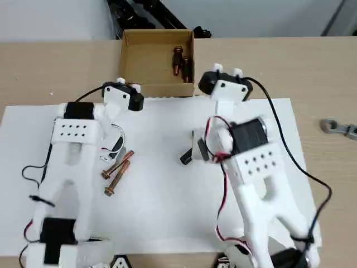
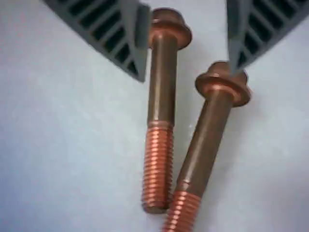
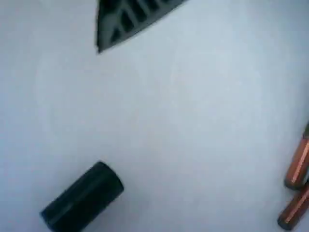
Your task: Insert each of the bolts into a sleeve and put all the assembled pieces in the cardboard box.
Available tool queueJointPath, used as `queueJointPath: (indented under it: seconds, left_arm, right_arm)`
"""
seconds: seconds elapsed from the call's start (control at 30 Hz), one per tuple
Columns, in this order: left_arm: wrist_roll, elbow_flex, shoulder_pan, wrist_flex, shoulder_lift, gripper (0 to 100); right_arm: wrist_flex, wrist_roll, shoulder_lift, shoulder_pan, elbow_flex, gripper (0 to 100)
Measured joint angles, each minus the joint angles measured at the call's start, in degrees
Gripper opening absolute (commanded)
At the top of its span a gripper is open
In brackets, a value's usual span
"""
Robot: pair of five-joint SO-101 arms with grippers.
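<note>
**A:** What is hard to make out?

**B:** Inside the cardboard box (image 1: pixel 146 64), the assembled pieces (image 1: pixel 179 60) lie by its right wall. They look like 2, but the copper and dark parts run together. In the high view the right jaws are tucked under their own arm, and the right wrist view cuts them off. I cannot tell whether they are open or closed.

**A:** And the bolts?

**B:** 2 bolts (image 1: pixel 119 163) lie side by side on the white sheet (image 1: pixel 162 201), on the robot's side of the box, out past its left corner. In the left wrist view the threaded end of 1 bolt (image 2: pixel 212 125) runs off the edge, while the other bolt (image 2: pixel 161 96) shows whole.

**A:** How do the left jaws stand?

**B:** Open, gripping nothing. 1 ribbed finger (image 2: pixel 120 38) is just beside the flanged head of the whole bolt. The other finger's tip overlaps the head of the cut-off bolt, and I cannot tell whether it touches.

**A:** The sleeve?

**B:** 1 black sleeve (image 1: pixel 186 158) (image 3: pixel 83 198) lies on its side on the sheet, on the robot's side of the box, about level with its right corner. It is near the right jaws but apart from them.
</note>
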Motion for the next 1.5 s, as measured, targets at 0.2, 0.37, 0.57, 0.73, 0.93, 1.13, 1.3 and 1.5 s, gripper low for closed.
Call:
queueJointPath:
  seconds: [0.2, 0.37, 0.57, 0.73, 0.93, 1.13, 1.3, 1.5]
  left_arm:
    - [-3.96, 0.0, -0.35, -5.27, 7.91, 11]
    - [-7.47, 0.0, -0.35, -7.65, 13.27, 11]
    - [-10.02, 0.0, -0.7, -7.56, 14.33, 11]
    - [-11.78, -0.18, -0.7, -4.84, 13.98, 12]
    - [-13.01, -0.35, -0.7, -1.05, 9.93, 23]
    - [-16.0, -0.35, -0.7, 0.18, 9.67, 23]
    - [-16.44, -0.35, -0.7, -0.26, 9.67, 23]
    - [-17.05, 4.57, -0.7, -6.51, 9.67, 23]
  right_arm:
    - [0.0, -0.18, -6.42, -0.09, 3.69, 15.8]
    - [0.0, -0.18, -9.49, -0.18, 5.45, 15.8]
    - [0.0, -0.18, -10.55, -0.18, 7.03, 15.8]
    - [-1.05, -0.18, -10.55, -0.18, 7.21, 15.8]
    - [-2.99, -0.18, -10.55, -0.18, 7.21, 15.8]
    - [-3.69, -0.18, -10.55, -0.18, 7.21, 15.8]
    - [-3.69, -0.18, -10.55, -0.18, 7.21, 15.8]
    - [-3.69, -0.18, -10.55, -0.18, 7.21, 15.8]
